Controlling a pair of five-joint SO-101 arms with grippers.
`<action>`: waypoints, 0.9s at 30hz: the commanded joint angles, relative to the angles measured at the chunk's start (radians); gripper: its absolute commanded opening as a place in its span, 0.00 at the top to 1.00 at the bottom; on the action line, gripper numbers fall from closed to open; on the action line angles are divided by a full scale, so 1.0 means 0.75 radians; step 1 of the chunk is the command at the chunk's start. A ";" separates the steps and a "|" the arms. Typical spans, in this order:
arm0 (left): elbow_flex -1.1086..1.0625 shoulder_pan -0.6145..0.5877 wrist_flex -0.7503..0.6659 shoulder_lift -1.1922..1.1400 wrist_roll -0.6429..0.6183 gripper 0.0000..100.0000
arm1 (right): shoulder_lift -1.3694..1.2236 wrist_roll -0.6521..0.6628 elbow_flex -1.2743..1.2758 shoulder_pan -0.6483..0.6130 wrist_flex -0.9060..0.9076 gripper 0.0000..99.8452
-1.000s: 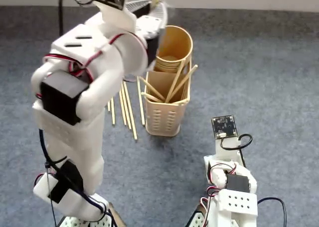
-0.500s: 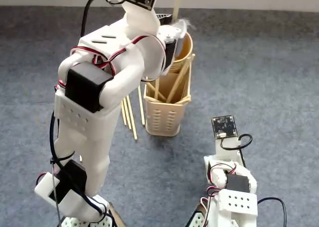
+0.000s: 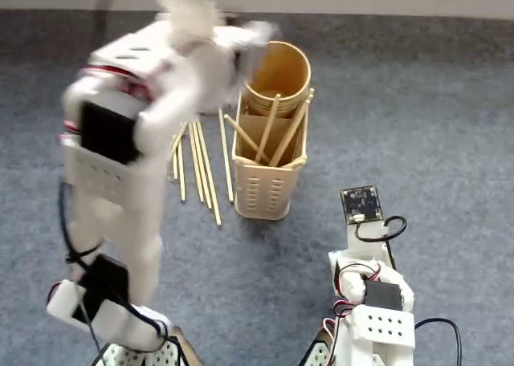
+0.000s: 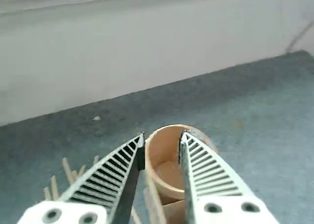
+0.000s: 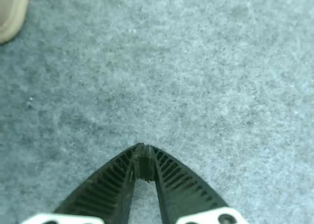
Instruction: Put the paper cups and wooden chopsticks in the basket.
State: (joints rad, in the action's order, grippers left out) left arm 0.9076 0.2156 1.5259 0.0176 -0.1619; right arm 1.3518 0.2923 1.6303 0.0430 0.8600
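Observation:
The tan slotted basket stands mid-carpet with stacked paper cups and several wooden chopsticks leaning inside it. More chopsticks lie on the carpet just left of the basket. My left gripper hovers blurred at the cups' upper left rim. In the left wrist view the left gripper is open with nothing held, and the cup mouth and floor chopsticks show beyond it. My right gripper is shut and empty over bare carpet, with the basket corner off to one side.
The right arm sits folded at the front right, clear of the basket. Grey carpet covers the whole floor, with free room to the right of the basket. A pale wall runs along the far edge.
The left gripper held a chopstick upright over the cups, then let it go into the basket. The left arm is now swinging back to the left. The right arm stayed still.

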 commanded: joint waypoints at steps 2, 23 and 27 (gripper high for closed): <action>-0.220 -0.396 0.020 -0.120 0.051 0.85 | 0.013 0.012 -0.003 -0.024 -0.019 1.00; -0.230 -0.463 0.096 -1.118 0.761 0.83 | 0.013 0.012 -0.003 -0.024 -0.019 1.00; -0.230 -0.461 0.094 -1.163 0.761 0.91 | 0.013 0.012 -0.003 -0.024 -0.019 1.00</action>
State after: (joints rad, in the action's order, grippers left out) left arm 0.7050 -0.1358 1.6011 -0.8523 0.4043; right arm 1.3518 0.2923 1.6303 0.0338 0.8600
